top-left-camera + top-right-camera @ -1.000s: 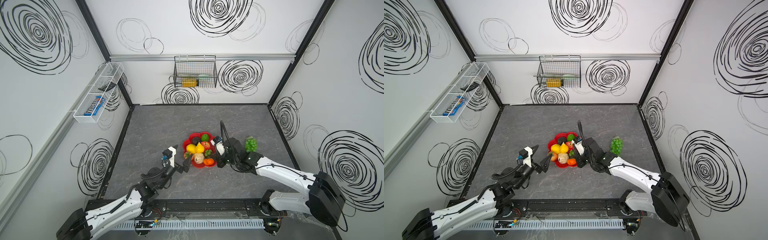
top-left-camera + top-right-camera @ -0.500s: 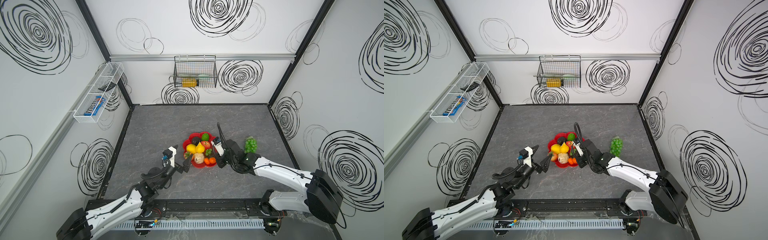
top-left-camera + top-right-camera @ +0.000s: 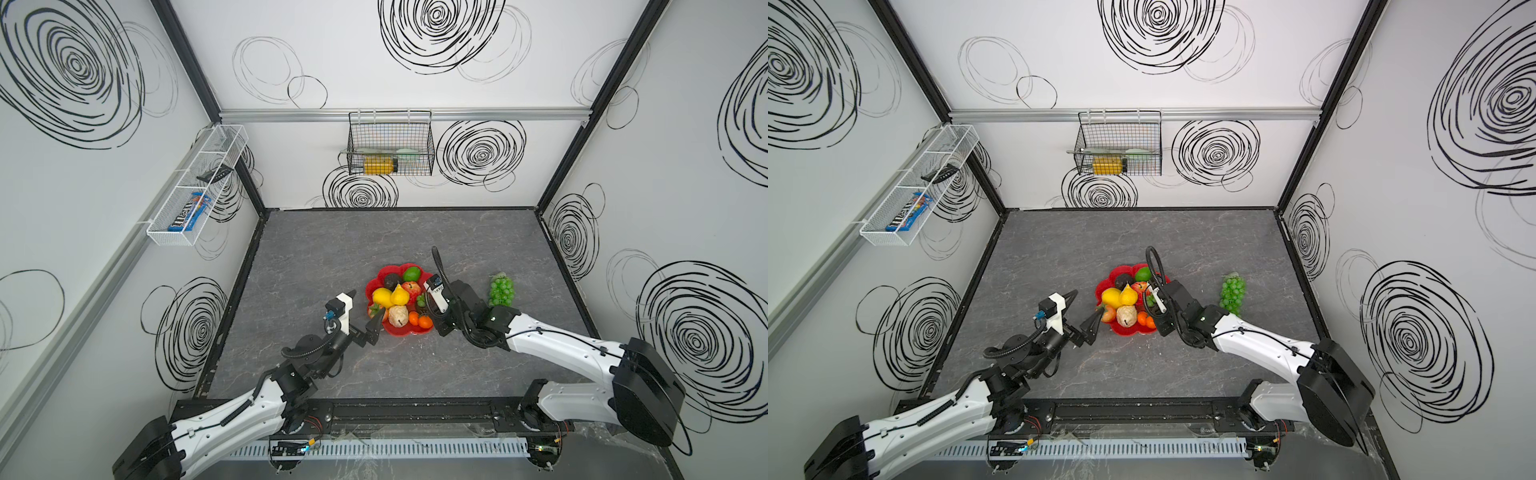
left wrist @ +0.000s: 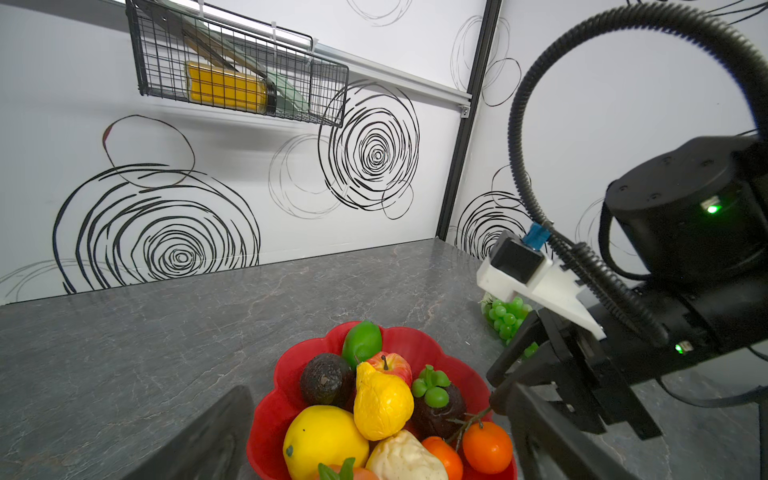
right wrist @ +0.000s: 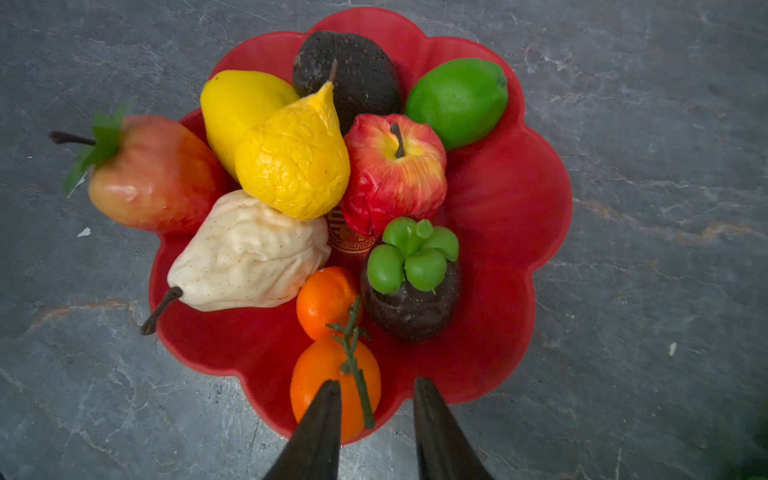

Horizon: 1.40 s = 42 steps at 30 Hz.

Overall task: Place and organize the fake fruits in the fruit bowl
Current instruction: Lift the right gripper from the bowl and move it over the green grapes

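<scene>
Nearly done: most fruits (image 5: 395,166) fill the bowl (image 5: 519,208), grapes (image 3: 500,291) lie on the desk (image 3: 332,249); left tool (image 3: 366,306) and right tool (image 5: 376,381) gape empty.

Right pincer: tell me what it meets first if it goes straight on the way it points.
Probably the nearer tiny orange, lying at the rim of the fruit bowl: the right pincer, jaws open, points down at it. Depth is unclear.

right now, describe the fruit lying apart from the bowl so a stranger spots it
On the grey table sits a red fruit bowl. To its right in both top views lie the green grapes, the only clustered bunch, well clear of the rim.
</scene>
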Tool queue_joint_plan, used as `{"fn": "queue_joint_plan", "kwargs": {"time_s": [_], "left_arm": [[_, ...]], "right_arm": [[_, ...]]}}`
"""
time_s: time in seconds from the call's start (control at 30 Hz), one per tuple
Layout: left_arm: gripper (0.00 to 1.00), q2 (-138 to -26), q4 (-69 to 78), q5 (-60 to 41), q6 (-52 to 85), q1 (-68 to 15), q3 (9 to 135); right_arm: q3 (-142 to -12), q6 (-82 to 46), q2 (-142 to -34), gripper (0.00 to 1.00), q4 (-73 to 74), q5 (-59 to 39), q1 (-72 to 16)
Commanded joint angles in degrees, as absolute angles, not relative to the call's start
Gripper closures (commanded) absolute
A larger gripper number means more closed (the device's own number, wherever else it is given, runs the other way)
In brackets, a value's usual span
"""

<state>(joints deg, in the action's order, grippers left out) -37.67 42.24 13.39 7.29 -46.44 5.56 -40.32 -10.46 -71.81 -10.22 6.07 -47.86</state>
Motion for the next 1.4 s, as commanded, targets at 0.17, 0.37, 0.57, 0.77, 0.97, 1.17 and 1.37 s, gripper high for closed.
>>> {"fn": "queue_joint_plan", "kwargs": {"time_s": [0.17, 0.37, 0.57, 0.77, 0.97, 1.17, 1.37], "left_arm": [[0.01, -37.1, 45.9, 14.2, 7.0, -46.3, 5.4], [0.01, -36.9, 45.4, 15.5, 7.9, -46.4, 5.5], [0.01, -36.2, 44.0, 17.7, 8.8, -46.4, 5.7], [0.01, -36.2, 43.7, 17.6, 9.3, -46.3, 6.0], [0.01, -36.2, 43.4, 16.9, 9.5, -46.3, 6.3], [0.01, -36.2, 43.4, 16.4, 9.5, -46.4, 6.4], [0.01, -36.3, 43.6, 16.1, 9.7, -46.5, 6.4]], "right_arm": [[-42.5, -14.8, -64.7, 0.55, -12.4, 8.6, -47.3], [-42.3, -19.6, -58.9, 0.5, -14.2, 4.4, -31.9], [-40.1, -23.8, -58.2, 0.44, -15.7, 1.4, -12.4], [-38.2, -23.3, -61.7, 0.4, -10.8, -3.1, -1.8], [-40.7, -23.2, -70.5, 0.33, -8.8, -3.1, 2.7], [-44.3, -23.2, -79.8, 0.13, -7.1, -11.5, 8.1], [-49.9, -22.4, -90.0, 0.03, -9.2, -14.6, 9.8]]}}
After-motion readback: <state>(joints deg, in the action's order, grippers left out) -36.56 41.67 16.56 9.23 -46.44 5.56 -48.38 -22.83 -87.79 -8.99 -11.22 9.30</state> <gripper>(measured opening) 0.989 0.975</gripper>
